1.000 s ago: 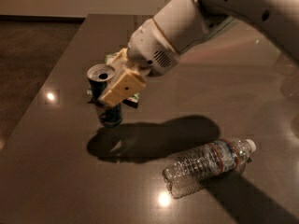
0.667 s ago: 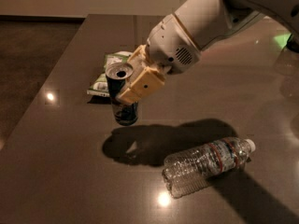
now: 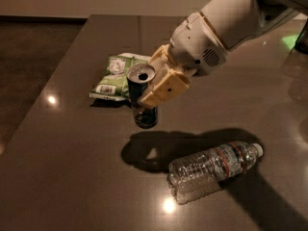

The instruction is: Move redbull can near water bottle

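Observation:
The redbull can [image 3: 142,110] is a slim dark can with a silver pull-tab top, held upright and lifted above the table at centre. My gripper [image 3: 155,86] is shut on the redbull can, its tan fingers [image 3: 166,89] clasping the upper half from the right. The water bottle [image 3: 214,170], clear and crinkled with a white cap and a label band, lies on its side on the table, to the lower right of the can and apart from it. The can's shadow falls just left of the bottle.
A green snack bag [image 3: 114,75] lies on the dark table [image 3: 72,153] behind and left of the can. The table's left edge runs diagonally at left, with floor beyond. The white arm [image 3: 231,23] reaches in from the upper right.
My gripper has carried the redbull can to the right, away from the green snack bag and closer to the water bottle. The bottle and bag have not moved.

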Action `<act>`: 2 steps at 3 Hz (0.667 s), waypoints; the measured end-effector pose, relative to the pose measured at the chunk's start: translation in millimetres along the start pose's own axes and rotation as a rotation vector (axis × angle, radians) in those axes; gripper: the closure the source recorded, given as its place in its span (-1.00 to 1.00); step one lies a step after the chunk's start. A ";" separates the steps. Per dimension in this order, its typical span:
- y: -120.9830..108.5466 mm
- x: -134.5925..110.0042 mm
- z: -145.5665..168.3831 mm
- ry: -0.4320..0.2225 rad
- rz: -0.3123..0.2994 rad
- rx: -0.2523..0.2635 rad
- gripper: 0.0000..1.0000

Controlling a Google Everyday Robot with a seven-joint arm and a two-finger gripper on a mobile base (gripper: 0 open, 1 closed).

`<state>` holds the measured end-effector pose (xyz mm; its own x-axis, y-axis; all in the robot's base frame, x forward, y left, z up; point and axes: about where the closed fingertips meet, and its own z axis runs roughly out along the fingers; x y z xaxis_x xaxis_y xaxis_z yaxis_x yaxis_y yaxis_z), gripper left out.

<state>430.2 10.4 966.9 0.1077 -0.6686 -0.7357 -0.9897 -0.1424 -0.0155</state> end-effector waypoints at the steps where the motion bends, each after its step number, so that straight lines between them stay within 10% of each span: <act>1: 0.6 0.3 -4.1 -0.002 0.004 0.016 1.00; 2: 8.8 4.5 -13.8 -0.004 0.024 0.061 1.00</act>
<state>423.3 -3.9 972.8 0.0835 -0.6680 -0.7394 -0.9959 -0.0818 -0.0386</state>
